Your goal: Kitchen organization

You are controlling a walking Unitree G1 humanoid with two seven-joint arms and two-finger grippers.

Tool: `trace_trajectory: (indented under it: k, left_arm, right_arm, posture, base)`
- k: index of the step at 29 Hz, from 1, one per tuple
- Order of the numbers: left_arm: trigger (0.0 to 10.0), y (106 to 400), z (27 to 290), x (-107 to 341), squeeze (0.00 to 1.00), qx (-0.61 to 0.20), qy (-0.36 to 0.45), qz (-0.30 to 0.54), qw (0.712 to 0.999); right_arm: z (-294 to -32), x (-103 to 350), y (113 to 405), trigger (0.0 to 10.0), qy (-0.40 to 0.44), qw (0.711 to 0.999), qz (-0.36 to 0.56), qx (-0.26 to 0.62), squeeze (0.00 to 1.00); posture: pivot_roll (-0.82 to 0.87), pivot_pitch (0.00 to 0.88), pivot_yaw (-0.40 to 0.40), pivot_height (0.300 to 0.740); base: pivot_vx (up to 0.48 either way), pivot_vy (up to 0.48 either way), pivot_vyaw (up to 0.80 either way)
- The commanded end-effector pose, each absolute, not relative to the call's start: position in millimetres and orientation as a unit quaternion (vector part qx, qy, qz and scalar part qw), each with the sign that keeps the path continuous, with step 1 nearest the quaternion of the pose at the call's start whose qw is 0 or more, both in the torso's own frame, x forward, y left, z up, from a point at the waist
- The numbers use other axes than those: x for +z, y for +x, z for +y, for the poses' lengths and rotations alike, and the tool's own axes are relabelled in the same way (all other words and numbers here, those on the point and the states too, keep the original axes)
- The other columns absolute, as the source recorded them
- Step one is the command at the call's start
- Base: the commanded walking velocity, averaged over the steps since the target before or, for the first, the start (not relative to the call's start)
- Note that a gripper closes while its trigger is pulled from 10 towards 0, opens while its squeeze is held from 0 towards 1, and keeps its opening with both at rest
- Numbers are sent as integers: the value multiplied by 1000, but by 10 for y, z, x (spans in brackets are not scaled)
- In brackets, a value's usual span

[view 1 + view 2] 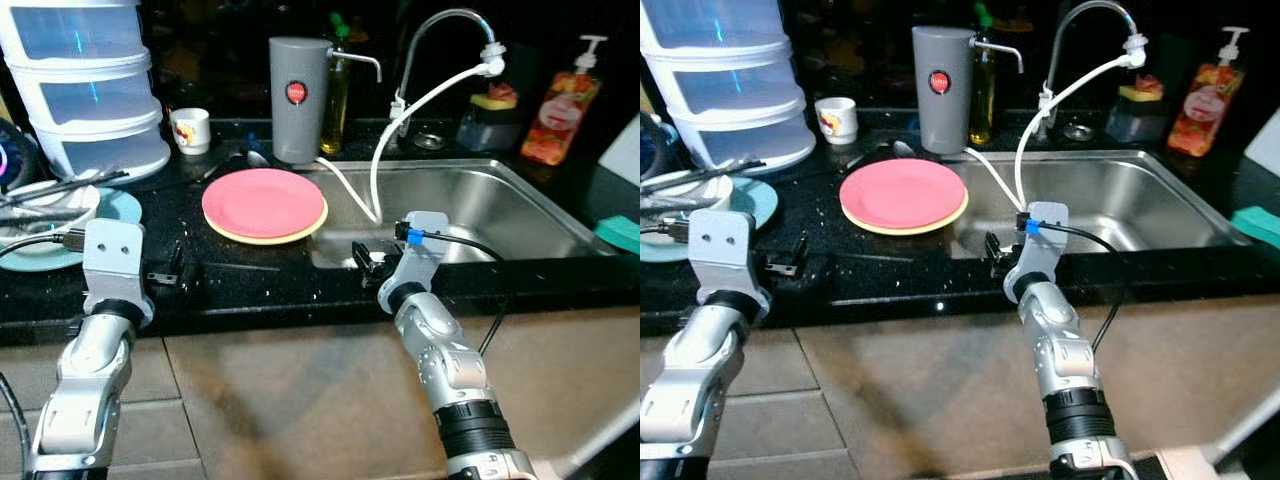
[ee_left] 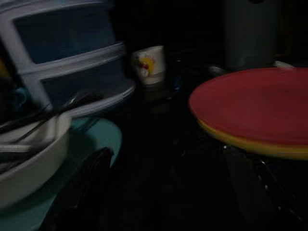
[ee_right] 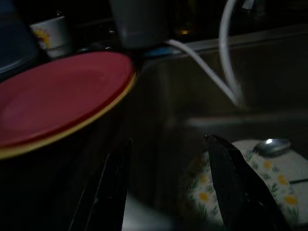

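A pink plate (image 1: 263, 200) lies on a yellow plate (image 1: 275, 234) on the black counter, left of the steel sink (image 1: 500, 205). My right gripper (image 1: 366, 262) hovers open over the sink's front left corner. Between and beyond its fingers (image 3: 234, 179) the right wrist view shows a floral dish (image 3: 269, 185) with a spoon (image 3: 272, 145) in the sink. My left gripper (image 1: 166, 272) is open, low over the counter's front edge, left of the plates. A white bowl (image 1: 45, 212) holding utensils rests on a teal plate (image 1: 118, 208) just beyond it.
At the back stand white stacked drawers (image 1: 90, 85), a small mug (image 1: 190, 130), a grey jug (image 1: 298, 97), an oil bottle (image 1: 337, 95), the tap (image 1: 440, 35) with a white hose (image 1: 395, 135), and a soap dispenser (image 1: 565, 105). A teal sponge (image 1: 622, 232) lies far right.
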State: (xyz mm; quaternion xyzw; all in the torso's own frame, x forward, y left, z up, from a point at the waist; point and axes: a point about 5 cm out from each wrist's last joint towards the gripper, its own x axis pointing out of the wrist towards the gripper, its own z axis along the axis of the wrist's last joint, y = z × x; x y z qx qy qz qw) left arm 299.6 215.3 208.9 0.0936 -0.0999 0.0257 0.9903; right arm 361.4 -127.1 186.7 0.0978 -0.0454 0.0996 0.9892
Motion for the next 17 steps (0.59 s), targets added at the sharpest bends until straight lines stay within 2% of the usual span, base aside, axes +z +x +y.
trace_trajectory:
  k: [1,12,17]
  left_arm:
    - [10000,2979,2146,2050,0,22,97,-89,991]
    - [10000,2974,2116,2074,0,16,102,-92,990]
    - [10000,2969,2071,2099,0,14,99,-96,990]
  right_arm:
    - [-1281,1879,3615,10000,101,989,-44,98,0]
    - [-1266,1862,3618,10000,104,989,-41,98,0]
    - [-1287,1870,3620,10000,102,989,-42,97,0]
  posture:
    - [61,0,-10,740]
    - [66,0,-9,740]
    - [66,0,-11,740]
  base:
    - [371,0,0]
    - [348,0,0]
    - [0,0,0]
